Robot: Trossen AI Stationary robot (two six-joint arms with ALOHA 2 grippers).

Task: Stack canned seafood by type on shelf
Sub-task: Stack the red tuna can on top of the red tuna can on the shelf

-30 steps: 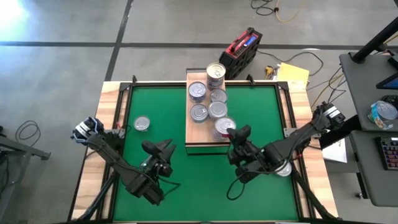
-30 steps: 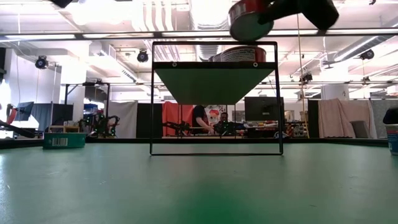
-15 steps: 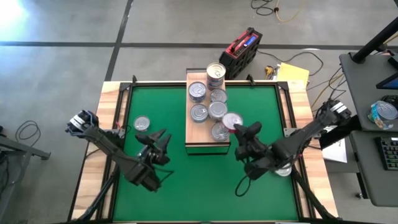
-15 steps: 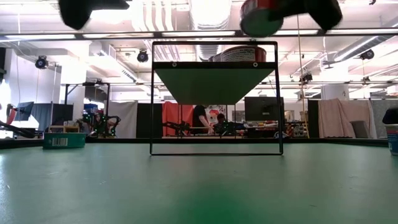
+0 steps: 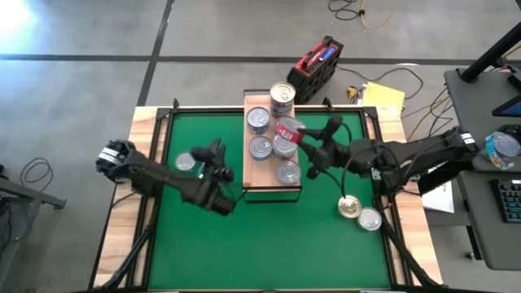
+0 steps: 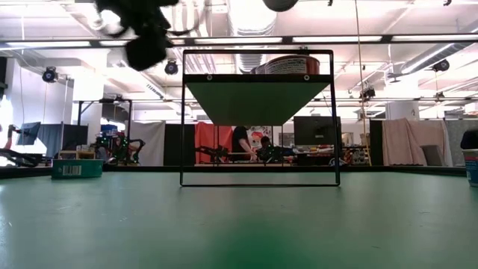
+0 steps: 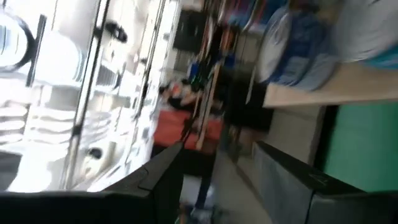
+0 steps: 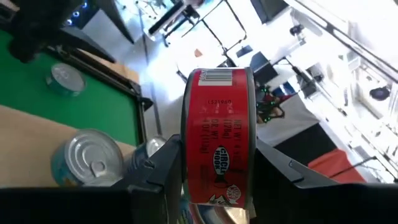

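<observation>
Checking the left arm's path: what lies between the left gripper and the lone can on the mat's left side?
Nothing: in the high view the left gripper hovers just right of the lone can, with only bare green mat between them.

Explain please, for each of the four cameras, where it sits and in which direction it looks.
High view: overhead, straight down on the shelf; both arms show.
Low view: mat level, looking across under the shelf; left gripper at top.
Left wrist view: looks sideways past the shelf edge; its dark fingers show.
Right wrist view: fingers hold a red can.
Shared: that red can also shows from overhead.
</observation>
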